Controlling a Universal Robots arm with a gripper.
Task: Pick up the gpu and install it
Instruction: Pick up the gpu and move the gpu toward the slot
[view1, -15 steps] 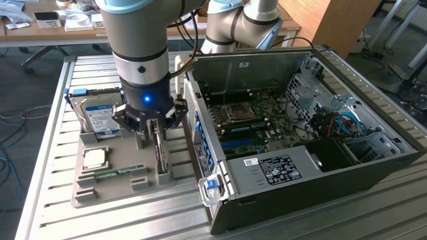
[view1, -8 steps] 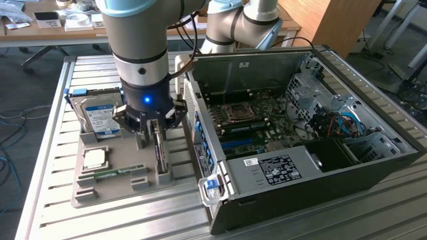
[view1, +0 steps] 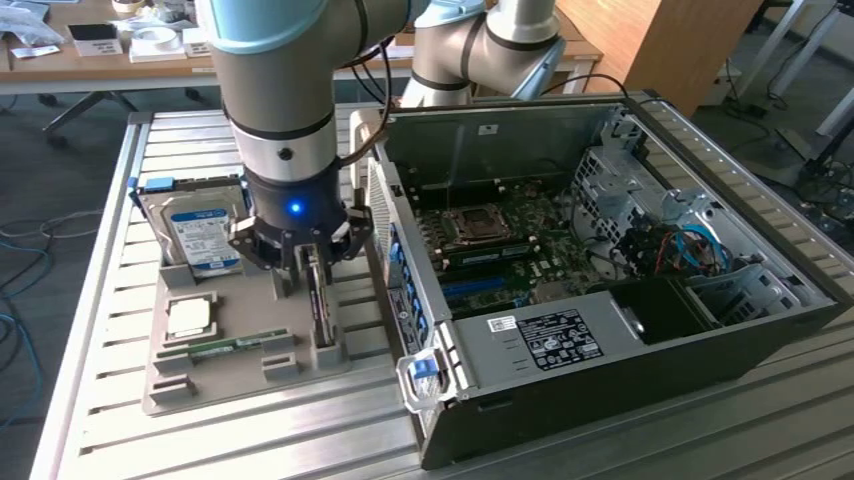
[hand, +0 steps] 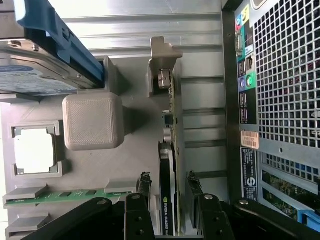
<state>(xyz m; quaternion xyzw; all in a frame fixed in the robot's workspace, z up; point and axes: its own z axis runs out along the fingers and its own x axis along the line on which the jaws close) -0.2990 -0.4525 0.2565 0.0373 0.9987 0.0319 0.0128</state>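
Spread and unclenched, the black pincer (hand: 168, 176) is held astride the gpu (hand: 170, 150), a thin dark circuit card with silvery bracket stood on edge in the grey tray (view1: 227, 382) beside the open computer case (view1: 601, 375), neither gripped nor installed yet.

A silver hard drive with a blue-white label (view1: 200, 238) stands on edge in a grey plastic holder tray (view1: 227, 390), near a square silvery processor chip (view1: 190, 318) and a narrow green memory stick (view1: 235, 345). The tray lies on a ribbed metal tabletop (view1: 267, 440) beside an open black computer case (view1: 601, 400).
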